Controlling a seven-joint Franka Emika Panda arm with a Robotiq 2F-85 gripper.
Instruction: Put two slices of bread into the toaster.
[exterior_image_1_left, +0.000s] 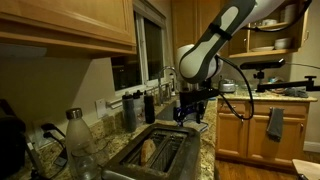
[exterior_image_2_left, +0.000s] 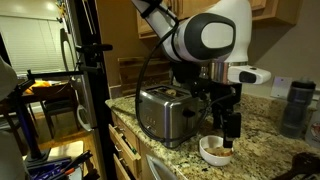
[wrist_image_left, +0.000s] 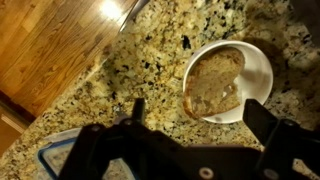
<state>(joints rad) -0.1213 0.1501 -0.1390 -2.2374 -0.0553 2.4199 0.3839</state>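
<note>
The silver toaster stands on the granite counter. One tan slice of bread sits upright in a slot. Another slice lies in a small white bowl on the counter beside the toaster. My gripper hangs just above the bowl. Its fingers are spread wide and hold nothing. In the wrist view the slice lies just ahead of the fingertips.
The granite counter ends at a front edge above the wooden floor. A clear bottle and dark bottles stand near the toaster. A dark canister stands at the back. A black stand rises by the counter.
</note>
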